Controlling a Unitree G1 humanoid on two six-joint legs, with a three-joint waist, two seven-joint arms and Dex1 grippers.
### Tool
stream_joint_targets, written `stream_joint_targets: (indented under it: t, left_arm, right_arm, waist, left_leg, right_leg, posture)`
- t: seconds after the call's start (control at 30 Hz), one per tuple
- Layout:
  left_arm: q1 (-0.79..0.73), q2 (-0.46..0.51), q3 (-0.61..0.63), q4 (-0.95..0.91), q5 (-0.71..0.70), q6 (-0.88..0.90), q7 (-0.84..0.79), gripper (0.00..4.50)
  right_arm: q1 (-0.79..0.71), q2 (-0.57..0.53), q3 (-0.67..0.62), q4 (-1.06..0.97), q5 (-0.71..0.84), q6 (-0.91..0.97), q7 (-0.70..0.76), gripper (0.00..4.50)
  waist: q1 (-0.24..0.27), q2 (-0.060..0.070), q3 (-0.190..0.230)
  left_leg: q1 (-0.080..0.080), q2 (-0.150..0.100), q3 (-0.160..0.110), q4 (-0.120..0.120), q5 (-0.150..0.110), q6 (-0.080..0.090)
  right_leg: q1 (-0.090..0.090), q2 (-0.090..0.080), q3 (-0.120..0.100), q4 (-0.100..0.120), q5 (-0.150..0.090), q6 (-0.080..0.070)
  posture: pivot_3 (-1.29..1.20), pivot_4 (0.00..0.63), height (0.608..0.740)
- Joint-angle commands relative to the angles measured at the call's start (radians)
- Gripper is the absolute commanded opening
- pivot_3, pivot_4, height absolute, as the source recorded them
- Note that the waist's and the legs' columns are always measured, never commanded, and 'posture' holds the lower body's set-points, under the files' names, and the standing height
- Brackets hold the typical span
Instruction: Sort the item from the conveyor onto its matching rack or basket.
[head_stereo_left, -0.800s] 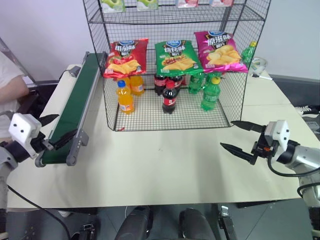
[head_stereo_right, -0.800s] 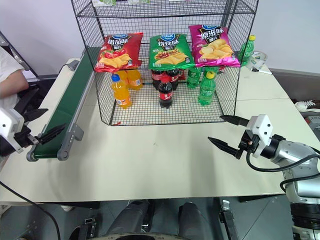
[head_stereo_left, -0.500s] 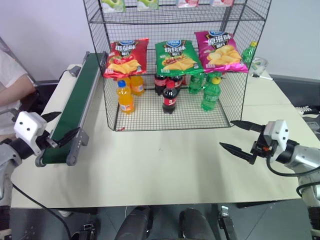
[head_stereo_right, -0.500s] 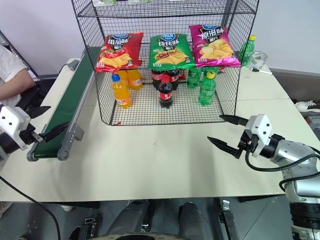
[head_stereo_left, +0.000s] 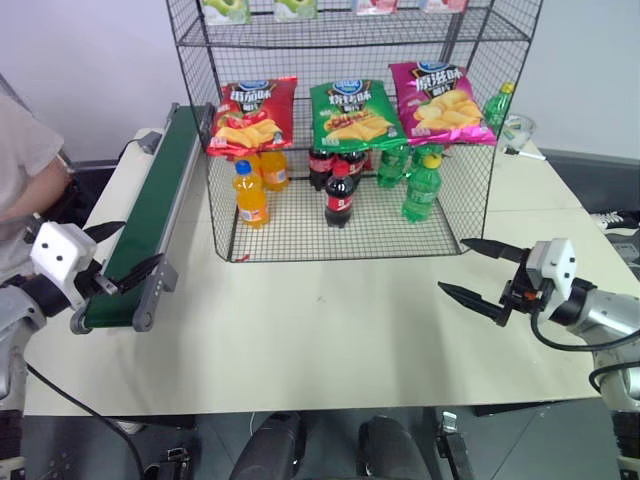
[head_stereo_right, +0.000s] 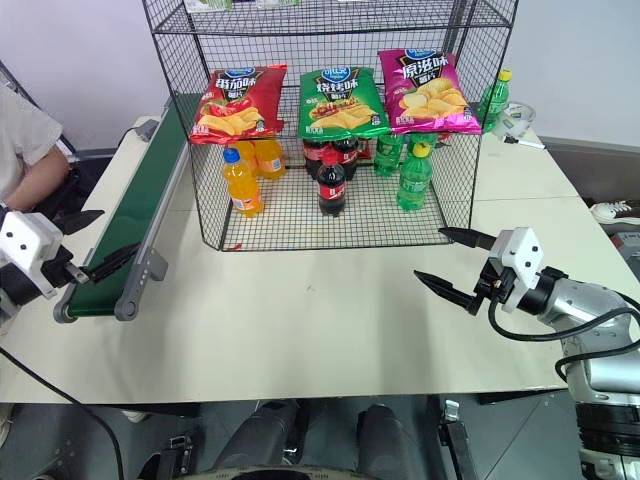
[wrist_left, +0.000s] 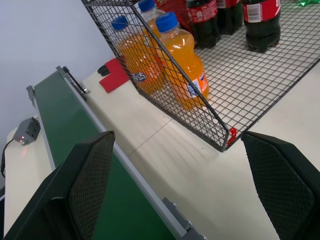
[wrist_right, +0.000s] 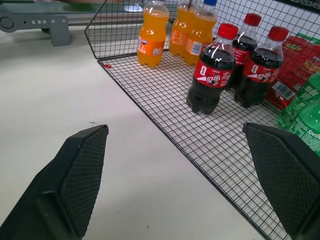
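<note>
shiny red crisp bag (head_stereo_left: 251, 115): blue oval logo, yellow crisps | long belt conveyor (head_stereo_left: 150, 215): dark green, grey rails | tall wire-grid rack (head_stereo_left: 470, 150): black | plastic bottles (head_stereo_left: 249, 193): orange, blue caps | cola bottles (head_stereo_left: 339, 197): dark, red labels

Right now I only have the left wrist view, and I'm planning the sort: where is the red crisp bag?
Observer: The red crisp bag is already on the rack, at the left end of a row of bags, above the orange bottles.
Operator: What's beside it?
Observer: A green crisp bag, then a pink crisp bag further right.
Operator: And the other end effector?
Observer: The right end effector hangs open above the table, apart from the rack's front right corner.
</note>
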Motion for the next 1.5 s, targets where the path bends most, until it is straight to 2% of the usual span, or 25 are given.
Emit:
stream_joint_targets:
  t: [0.03,0.57,0.97,1.5]
  left_arm:
    - [-0.013,0.014,0.009,-0.011,-0.029,0.033,-0.011,4.21]
    - [0.005,-0.012,0.068,-0.004,-0.050,-0.007,0.021,4.21]
    - [0.032,-0.031,0.041,-0.015,-0.024,-0.093,0.023,4.21]
    - [0.062,-0.043,0.034,-0.027,-0.029,-0.115,0.008,4.21]
  right_arm:
    - [-0.014,0.002,-0.001,-0.008,0.001,-0.017,0.000,4.50]
    - [-0.048,-0.005,0.023,0.015,-0.003,-0.017,0.011,4.50]
    - [-0.053,0.001,0.029,0.010,-0.016,-0.018,0.011,4.50]
    - [-0.062,0.006,0.050,-0.026,0.017,0.039,0.029,4.50]
  waist:
    - [0.000,0.000,0.000]
    - [0.000,0.000,0.000]
    - [0.000,0.000,0.001]
    - [-0.001,0.000,0.001]
  left_leg:
    - [0.000,0.000,0.000,0.000,0.000,0.000]
    - [-0.001,0.000,0.000,0.000,0.000,0.000]
    - [-0.001,0.000,0.000,-0.001,0.000,0.000]
    - [-0.002,0.000,0.000,-0.001,0.000,0.000]
  right_leg:
    - [0.000,0.000,0.000,0.000,0.000,0.000]
    - [0.000,0.000,0.000,-0.001,0.000,0.000]
    - [-0.001,0.000,0.000,-0.001,0.000,0.000]
    - [-0.001,0.000,0.000,-0.002,0.000,0.000]
  posture:
    - [0.00,0.150,0.740]
    - [0.00,0.150,0.740]
    - [0.00,0.150,0.740]
    - [0.00,0.150,0.740]
